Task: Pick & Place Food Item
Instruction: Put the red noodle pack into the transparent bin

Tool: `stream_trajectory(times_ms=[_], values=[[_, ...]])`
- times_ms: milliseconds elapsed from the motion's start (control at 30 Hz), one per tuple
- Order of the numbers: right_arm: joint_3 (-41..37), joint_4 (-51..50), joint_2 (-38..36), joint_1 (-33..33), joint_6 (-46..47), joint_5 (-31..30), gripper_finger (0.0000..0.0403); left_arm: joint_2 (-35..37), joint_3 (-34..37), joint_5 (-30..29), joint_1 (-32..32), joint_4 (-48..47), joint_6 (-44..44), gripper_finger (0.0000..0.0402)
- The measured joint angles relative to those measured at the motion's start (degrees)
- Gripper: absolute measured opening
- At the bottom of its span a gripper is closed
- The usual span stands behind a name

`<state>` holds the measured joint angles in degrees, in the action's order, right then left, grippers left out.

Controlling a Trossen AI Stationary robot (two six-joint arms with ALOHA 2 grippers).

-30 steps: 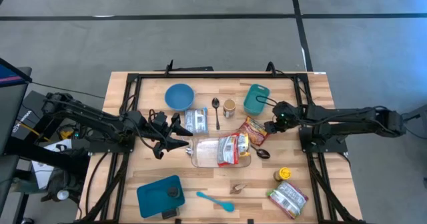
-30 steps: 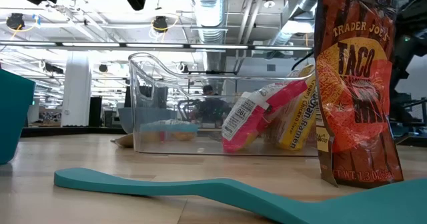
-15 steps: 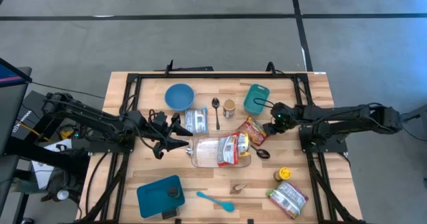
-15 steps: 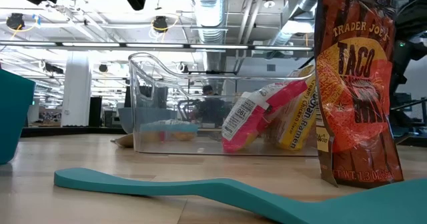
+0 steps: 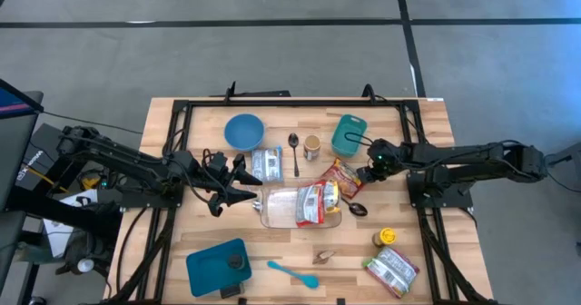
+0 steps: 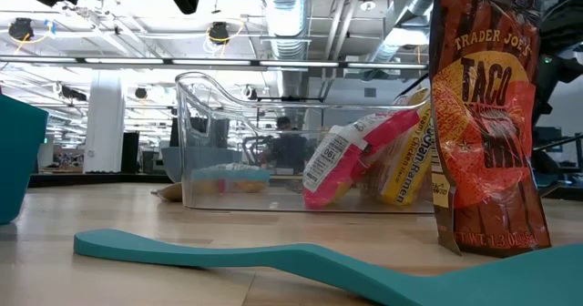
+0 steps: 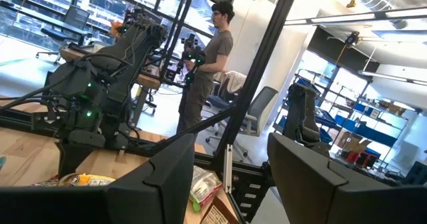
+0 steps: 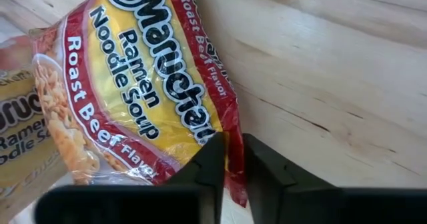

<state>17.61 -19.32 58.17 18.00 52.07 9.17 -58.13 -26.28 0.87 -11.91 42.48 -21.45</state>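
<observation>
**Right gripper pinches a ramen packet's edge**

The right gripper (image 8: 227, 164) has its two dark fingers nearly together, clamped on the red sealed edge of a Maruchan roast beef ramen packet (image 8: 143, 84). In the high view the packet (image 5: 346, 178) lies flat on the wooden bench (image 5: 436, 250), just beside the right end of a clear plastic bin (image 5: 281, 210). Its long axis runs diagonally, from near the gripper toward the bin. The left gripper (image 5: 243, 185) hovers at the bin's left end with its fingers partly spread, holding nothing.
</observation>
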Motion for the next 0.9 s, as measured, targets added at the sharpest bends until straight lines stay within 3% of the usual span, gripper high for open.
stream_trajectory(times_ms=[200, 900], values=[[0.0, 0.1, 0.0, 0.0, -0.7, 0.0, 0.0003, 0.0, 0.0, 0.0, 0.0, 0.0, 0.0, 0.0186], [0.1, 2.1, -1.0, 0.0, -3.6, -0.2, 0.0000, 0.0, 0.0, 0.0, 0.0, 0.0, 0.0, 0.0186]])
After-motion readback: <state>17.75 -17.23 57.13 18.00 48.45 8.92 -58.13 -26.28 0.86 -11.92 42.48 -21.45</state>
